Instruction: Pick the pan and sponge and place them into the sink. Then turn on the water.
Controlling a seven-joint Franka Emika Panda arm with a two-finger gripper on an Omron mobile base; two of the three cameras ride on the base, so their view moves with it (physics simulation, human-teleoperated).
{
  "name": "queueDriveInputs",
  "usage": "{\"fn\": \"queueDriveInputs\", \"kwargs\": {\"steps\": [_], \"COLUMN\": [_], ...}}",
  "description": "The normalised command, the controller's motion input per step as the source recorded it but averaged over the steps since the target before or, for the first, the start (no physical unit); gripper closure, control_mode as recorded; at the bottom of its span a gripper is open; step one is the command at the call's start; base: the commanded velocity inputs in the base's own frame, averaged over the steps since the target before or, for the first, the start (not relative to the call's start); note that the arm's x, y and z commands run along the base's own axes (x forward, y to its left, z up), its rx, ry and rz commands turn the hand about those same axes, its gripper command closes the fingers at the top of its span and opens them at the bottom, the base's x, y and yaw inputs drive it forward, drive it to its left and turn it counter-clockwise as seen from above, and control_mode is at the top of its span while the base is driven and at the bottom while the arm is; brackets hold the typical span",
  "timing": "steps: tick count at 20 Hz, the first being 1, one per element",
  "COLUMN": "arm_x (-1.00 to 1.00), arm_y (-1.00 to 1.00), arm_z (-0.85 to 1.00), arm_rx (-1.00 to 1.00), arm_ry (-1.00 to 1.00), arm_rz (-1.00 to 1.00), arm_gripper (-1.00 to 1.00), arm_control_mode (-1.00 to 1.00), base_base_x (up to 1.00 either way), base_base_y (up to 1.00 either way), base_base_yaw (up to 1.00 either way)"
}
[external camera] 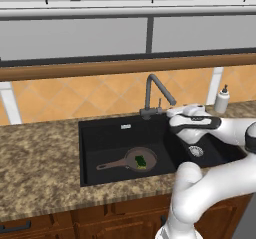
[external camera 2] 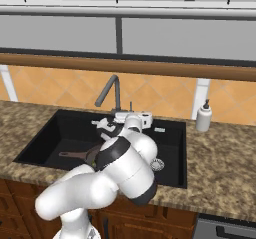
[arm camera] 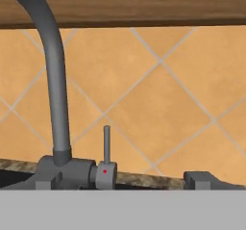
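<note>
Left base view: lying in the sink's (external camera: 90, 153) larger basin, pan (external camera: 134, 160) carrying sponge (external camera: 140, 161). Right base view: reaching toward the faucet (external camera 2: 111, 90), gripper (external camera 2: 106, 124) gaping wide, gripping nothing. Hand view: facing the upright lever (arm camera: 106, 145), likely lining up for turning water on

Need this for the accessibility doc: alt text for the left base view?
A black double-basin sink set in a speckled stone counter holds a dark frying pan with a green sponge lying in it. The white arm reaches its open end effector toward the base of the grey gooseneck faucet; no water is running. A white soap dispenser stands right.
</note>
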Motion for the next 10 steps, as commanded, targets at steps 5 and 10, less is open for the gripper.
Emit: {"fn": "queueDriveInputs", "kwargs": {"steps": [5,10], "arm_x": [0.26,0.2], "arm_y": [0.03,0.06], "arm_z": [-0.23,-0.29], "arm_rx": [0.0,0.01], "arm_ry": [-0.1,-0.14], "arm_rz": [0.0,0.0], "arm_gripper": [-1.0,-1.0], "arm_control_mode": [-1.0,-1.0], "base_base_x": [0.0,0.0], "base_base_y": [0.0,0.0], "base_base_yaw": [0.0,0.0]}}
